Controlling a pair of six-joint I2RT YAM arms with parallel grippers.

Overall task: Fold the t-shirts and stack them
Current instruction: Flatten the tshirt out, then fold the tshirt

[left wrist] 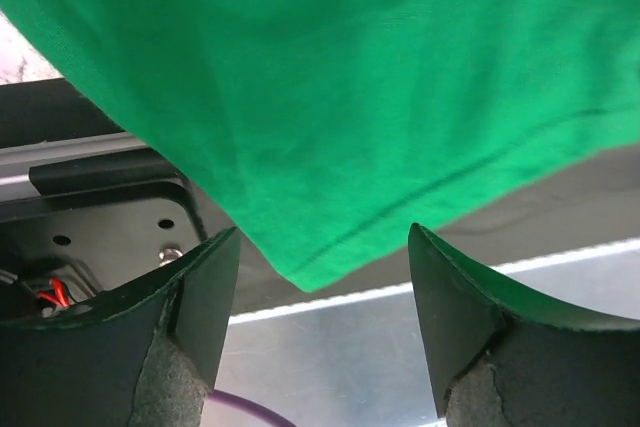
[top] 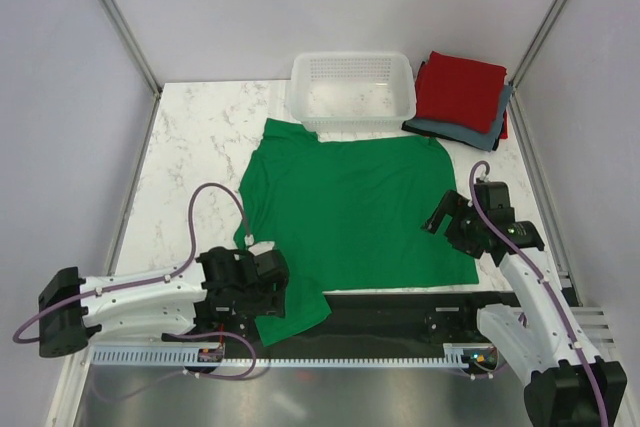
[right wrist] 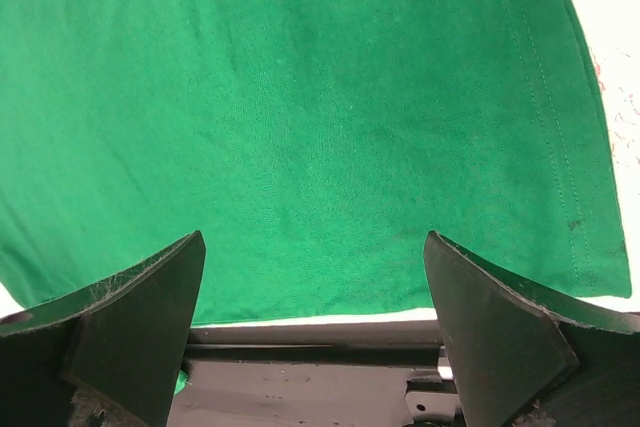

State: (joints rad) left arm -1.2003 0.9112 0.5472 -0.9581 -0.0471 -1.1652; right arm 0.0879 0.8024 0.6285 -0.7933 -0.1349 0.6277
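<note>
A bright green t-shirt lies spread flat in the middle of the marble table, and its near-left corner droops over the front edge. At the back right a folded red t-shirt rests on a folded grey-blue one. My left gripper is open at the drooping corner. In the left wrist view the green cloth ends between the fingertips of that gripper, with nothing pinched. My right gripper hovers open over the shirt's right side. The right wrist view has its fingers wide apart above the hem.
A white mesh basket stands at the back centre, touching the shirt's far side. A black rail and a metal strip run along the near edge between the arm bases. Bare marble lies to the left of the shirt.
</note>
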